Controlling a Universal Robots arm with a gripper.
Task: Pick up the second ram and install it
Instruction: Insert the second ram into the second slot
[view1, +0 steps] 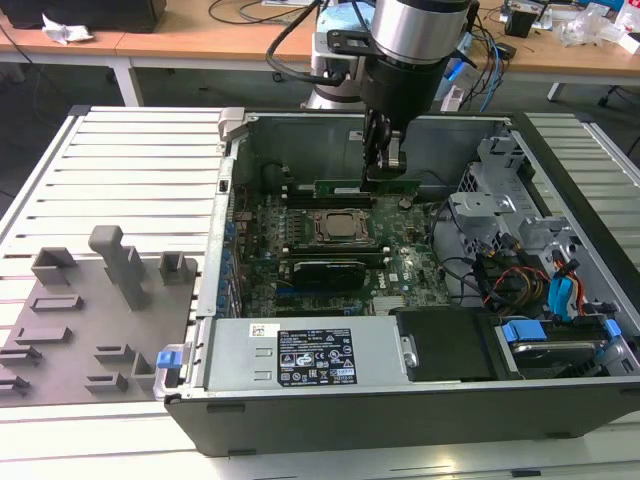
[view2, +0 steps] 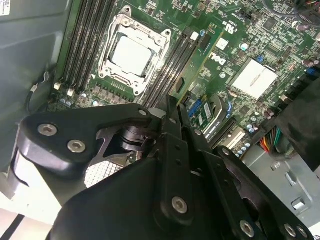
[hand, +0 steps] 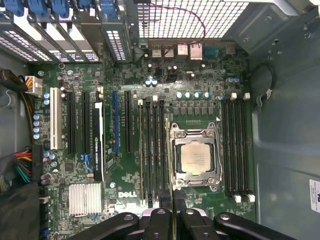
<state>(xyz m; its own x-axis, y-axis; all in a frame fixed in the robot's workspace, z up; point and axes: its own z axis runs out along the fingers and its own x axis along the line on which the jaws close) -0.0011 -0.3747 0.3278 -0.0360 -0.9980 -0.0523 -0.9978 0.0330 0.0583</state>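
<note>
My gripper (view1: 385, 176) is inside the open computer case, shut on the second ram (view1: 352, 186). The ram is a long thin green stick held level, just beyond the processor socket (view1: 335, 227) on the case's far side. In the second wrist view the ram (view2: 201, 62) runs edge-on from my gripper (view2: 175, 107) along the dark memory slots (view2: 167, 70) beside the socket (view2: 131, 52). I cannot tell whether it touches a slot. In the first wrist view my gripper (hand: 172, 202) sits over the slots (hand: 152, 150) beside the socket (hand: 195, 157).
The green motherboard (view1: 405, 265) fills the case floor, with a black card (view1: 325, 270) in front of the socket. Drive cages and cables (view1: 520, 270) crowd the exterior view's right. A grey tray with plastic blocks (view1: 100, 300) lies outside the case on that view's left.
</note>
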